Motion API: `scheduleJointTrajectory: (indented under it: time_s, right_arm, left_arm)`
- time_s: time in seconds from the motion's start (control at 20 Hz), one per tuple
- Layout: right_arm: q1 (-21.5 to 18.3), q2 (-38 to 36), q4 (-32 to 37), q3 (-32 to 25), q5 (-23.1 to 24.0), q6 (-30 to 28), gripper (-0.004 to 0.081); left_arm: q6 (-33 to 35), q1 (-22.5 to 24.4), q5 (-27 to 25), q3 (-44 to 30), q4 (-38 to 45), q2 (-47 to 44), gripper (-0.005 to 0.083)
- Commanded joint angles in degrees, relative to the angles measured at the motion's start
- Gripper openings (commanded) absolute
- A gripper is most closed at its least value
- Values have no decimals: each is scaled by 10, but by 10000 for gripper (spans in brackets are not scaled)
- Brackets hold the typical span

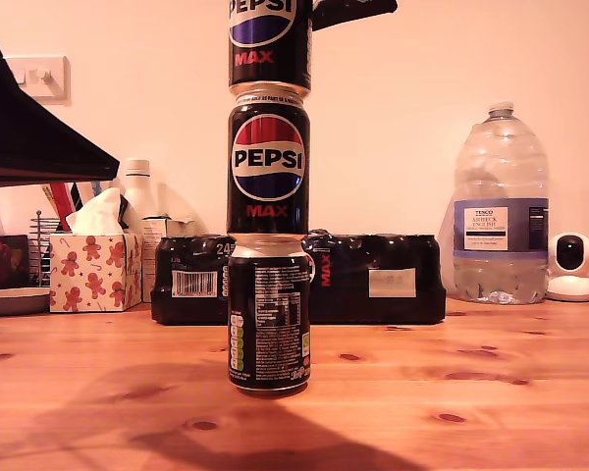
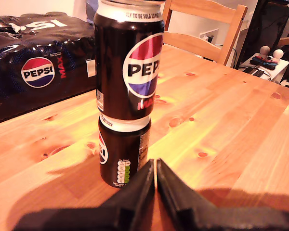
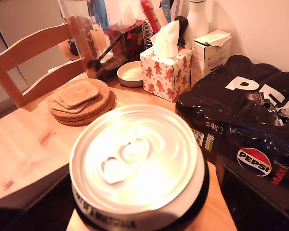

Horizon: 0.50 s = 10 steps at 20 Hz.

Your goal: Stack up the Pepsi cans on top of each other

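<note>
With my second gripper (image 3: 135,211) straddling the top can (image 1: 269,44), jaws apart, centre over the middle can (image 1: 268,162), then withdraw straight upward; my first gripper (image 2: 155,180) closed, empty.

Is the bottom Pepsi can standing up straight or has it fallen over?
Standing up straight. The bottom Pepsi can sits on its base on the table, and the middle can rests squarely on its top.

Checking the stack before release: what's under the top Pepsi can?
The top Pepsi can sits over the middle Pepsi can, which stands on the bottom Pepsi can. Contact at the seam is unclear; my second gripper flanks the top can.
</note>
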Motion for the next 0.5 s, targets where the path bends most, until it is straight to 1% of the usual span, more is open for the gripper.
scheduleJointTrajectory:
  time_s: [0.0,0.45]
  right_arm:
    - [2,-3,13,7,0,2,779]
    - [3,-3,18,37,-5,3,778]
  left_arm:
    - [5,-2,2,-10,4,1,3]
    - [5,-2,2,-10,4,1,3]
